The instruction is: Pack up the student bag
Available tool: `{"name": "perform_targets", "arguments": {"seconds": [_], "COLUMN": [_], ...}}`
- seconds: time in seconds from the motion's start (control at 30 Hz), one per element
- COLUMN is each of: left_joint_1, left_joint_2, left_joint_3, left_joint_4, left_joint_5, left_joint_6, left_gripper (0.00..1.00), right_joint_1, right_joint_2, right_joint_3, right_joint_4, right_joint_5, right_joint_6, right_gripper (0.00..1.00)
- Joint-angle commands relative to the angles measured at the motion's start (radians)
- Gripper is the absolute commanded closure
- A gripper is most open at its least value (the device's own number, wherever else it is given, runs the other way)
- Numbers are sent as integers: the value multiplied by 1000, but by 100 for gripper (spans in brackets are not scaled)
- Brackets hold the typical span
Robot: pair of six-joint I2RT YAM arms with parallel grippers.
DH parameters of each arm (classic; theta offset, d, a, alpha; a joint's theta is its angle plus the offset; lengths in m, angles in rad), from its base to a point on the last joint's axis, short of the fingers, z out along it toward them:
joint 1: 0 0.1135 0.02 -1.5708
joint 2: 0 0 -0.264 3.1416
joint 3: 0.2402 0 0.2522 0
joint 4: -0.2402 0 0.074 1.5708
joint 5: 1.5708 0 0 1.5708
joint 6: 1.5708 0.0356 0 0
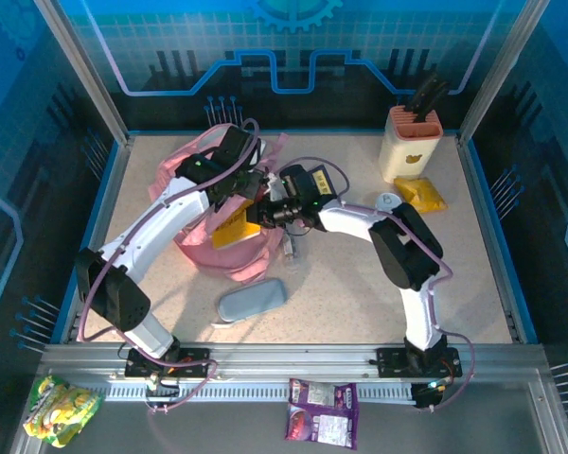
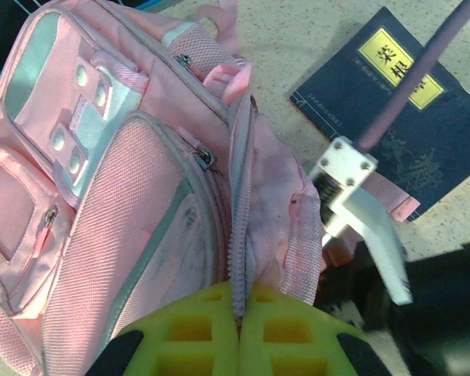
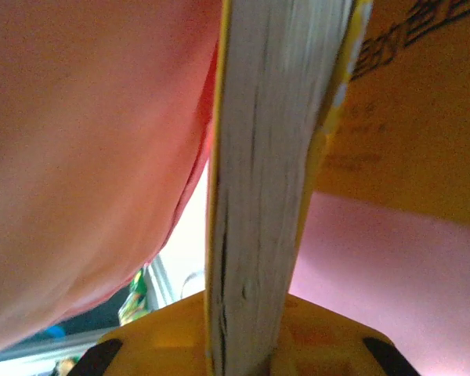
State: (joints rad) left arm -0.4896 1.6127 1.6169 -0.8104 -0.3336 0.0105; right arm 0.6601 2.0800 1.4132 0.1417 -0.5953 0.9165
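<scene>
left gripper [image 2: 239, 304] clenched on the open zip edge of the student bag [image 2: 141, 219]. The bag lies on the surface [image 1: 360, 284], left of centre. right gripper [image 3: 247, 333] grasps a yellow book [image 3: 266, 196] edge-on, up against pink bag fabric. dark blue book [image 2: 407, 102] lies just beside the bag. pencil case [image 1: 253, 301] sits nearer the arm bases.

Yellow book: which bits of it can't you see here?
- Top view: much of the yellow book hides under the right arm and pink backpack fabric.
- Right wrist view: cover writing is blurred and cut off by the top-right corner.
- How deep it sits inside: the fabric hides that.
</scene>
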Motion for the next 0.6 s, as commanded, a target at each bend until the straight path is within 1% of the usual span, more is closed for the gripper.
{"name": "perform_targets", "arguments": {"seconds": [0.0,0.07,0.13,0.2,0.3,0.33,0.43,0.53,0.57], "left_joint_1": [18,23,28,35,49,52,57,58,59], "left_joint_2": [-70,-70,-65,-71,-86,-85,-90,-93,-91], "left_joint_3": [11,5,4,-12,-40,-40,-39,-41,-42], "left_joint_4": [92,94,82,85,106,105,102,108,109], "left_joint_5": [25,30,22,28,43,47,54,64,62], "left_joint_6": [8,4,4,8,8,5,-1,-1,0], "left_gripper": [100,100,100,100,100,100,100,100,100], "right_joint_1": [10,15,10,6,12,17,37,65,70], "right_joint_2": [64,96,118,92,-2,-29,-106,-151,-152], "right_joint_3": [79,132,190,172,103,81,8,-41,-53], "right_joint_4": [26,-39,-129,-165,-222,-243,-307,-352,-358], "right_joint_5": [69,96,89,111,168,183,248,301,303], "right_joint_6": [-22,-74,-135,-179,-259,-276,-331,-368,-375], "right_gripper": [92,80,70,60,45,42,41,44,48]}}
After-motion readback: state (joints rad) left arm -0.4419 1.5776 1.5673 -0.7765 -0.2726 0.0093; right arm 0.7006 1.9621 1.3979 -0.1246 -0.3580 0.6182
